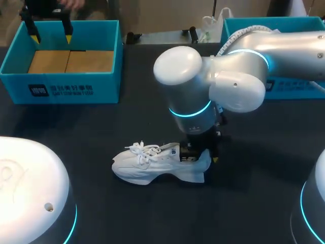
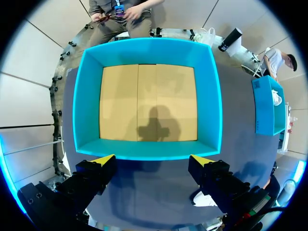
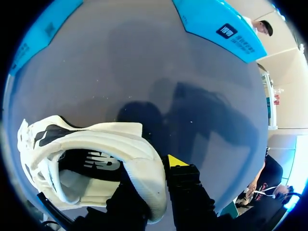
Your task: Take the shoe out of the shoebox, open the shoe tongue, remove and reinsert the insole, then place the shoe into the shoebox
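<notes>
From above, gripping the white shoe [image 1: 152,165] by its heel with the right jaws, sole-down on the dark surface [image 1: 91,132], toe pointing left, while holding the left jaws apart over the teal box [image 1: 109,61] at the far left, well apart from the shoe. From the left wrist, hovering with jaws spread above the box [image 2: 89,96] and its tan floor. From the right wrist, clamping the heel collar of the shoe [image 3: 120,144], one yellow-tipped finger [image 3: 180,173] pressing outside, the other mostly hidden inside.
</notes>
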You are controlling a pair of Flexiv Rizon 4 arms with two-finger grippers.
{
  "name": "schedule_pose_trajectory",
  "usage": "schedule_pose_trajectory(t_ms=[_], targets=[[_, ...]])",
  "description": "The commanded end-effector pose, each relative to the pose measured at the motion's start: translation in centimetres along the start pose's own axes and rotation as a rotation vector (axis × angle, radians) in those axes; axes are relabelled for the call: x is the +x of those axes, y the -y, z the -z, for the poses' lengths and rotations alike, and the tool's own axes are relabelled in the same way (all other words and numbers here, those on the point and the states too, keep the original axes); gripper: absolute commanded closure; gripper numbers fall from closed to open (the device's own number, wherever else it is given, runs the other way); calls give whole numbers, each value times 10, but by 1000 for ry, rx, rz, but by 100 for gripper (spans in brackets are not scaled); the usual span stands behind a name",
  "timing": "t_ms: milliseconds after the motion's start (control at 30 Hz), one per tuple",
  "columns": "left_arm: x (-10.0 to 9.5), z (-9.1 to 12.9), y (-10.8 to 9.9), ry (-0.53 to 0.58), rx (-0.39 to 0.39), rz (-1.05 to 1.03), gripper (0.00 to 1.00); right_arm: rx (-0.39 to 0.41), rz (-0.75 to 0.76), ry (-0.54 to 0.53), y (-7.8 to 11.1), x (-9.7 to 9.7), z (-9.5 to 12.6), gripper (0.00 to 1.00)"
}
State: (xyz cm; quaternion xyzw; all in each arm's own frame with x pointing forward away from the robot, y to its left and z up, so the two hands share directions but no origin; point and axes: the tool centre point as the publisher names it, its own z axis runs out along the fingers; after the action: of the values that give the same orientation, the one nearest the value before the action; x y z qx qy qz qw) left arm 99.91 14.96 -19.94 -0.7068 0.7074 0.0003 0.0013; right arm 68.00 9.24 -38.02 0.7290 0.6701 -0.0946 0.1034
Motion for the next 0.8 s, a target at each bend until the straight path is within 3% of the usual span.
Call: schedule_pose_trajectory(t_ms=[33,133,267,367,433,633,800], targets=[[0,0,0,-1,0,0,0,6,3,-29,-1,-3,-4,98],[0,0,0,-1,0,0,0,10,4,-38,0,-3,-5,66],[0,0,0,-1,0,0,0,7,-3,-60,2,-3,0,51],[0,0,0,-1,0,0,0,3,-2,-71,2,-3,8,11],[0,0,0,-1,0,0,0,-4,1,-95,2,-4,16,2],[0,0,0,-1,0,0,0,-5,-16,-119,2,-16,45,0],[0,0,0,-1,0,0,0,53,-22,-207,-1,-29,72,0]])
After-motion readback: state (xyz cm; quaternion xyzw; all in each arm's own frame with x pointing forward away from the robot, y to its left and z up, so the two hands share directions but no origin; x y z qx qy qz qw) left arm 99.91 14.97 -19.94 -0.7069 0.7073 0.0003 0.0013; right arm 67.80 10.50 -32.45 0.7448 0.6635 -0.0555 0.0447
